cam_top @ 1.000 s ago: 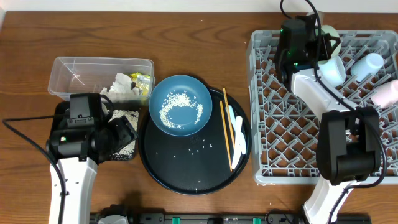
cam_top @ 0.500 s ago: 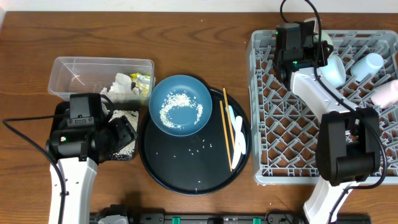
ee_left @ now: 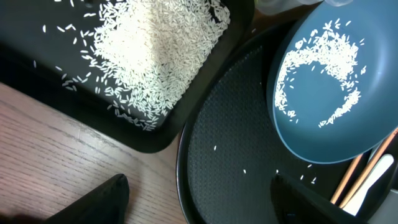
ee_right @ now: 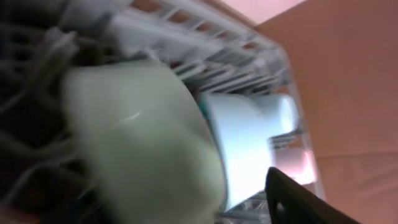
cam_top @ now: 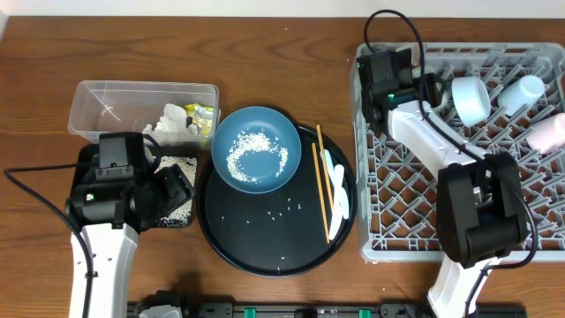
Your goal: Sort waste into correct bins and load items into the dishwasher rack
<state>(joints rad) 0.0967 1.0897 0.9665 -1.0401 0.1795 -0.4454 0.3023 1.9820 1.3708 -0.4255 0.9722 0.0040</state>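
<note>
A grey-blue bowl (cam_top: 256, 148) with a ring of rice stands on the round black tray (cam_top: 265, 243), beside wooden chopsticks (cam_top: 320, 177) and a white spoon (cam_top: 337, 193). My left gripper (cam_top: 177, 190) hangs open over the tray's left rim (ee_left: 186, 155), holding nothing. The shallow black tray (ee_left: 205, 68) holds a heap of rice (ee_left: 155, 56). My right gripper (cam_top: 434, 87) is at the back left of the grey rack (cam_top: 415, 212). Its one visible finger (ee_right: 292, 193) stands clear of a blurred pale green cup (ee_right: 143, 137) lying in the rack.
The clear tub (cam_top: 115, 106) holds white napkins (cam_top: 177, 124) and a yellow-green wrapper (cam_top: 205, 115). Two pale blue cups (cam_top: 470, 97) (cam_top: 523, 91) and a pink cup (cam_top: 547, 132) lie in the rack's back right. Loose rice grains (cam_top: 282, 208) dot the round tray.
My right arm has swung left from the rack's back edge and its jaws have parted off the green cup. The left arm has not moved.
</note>
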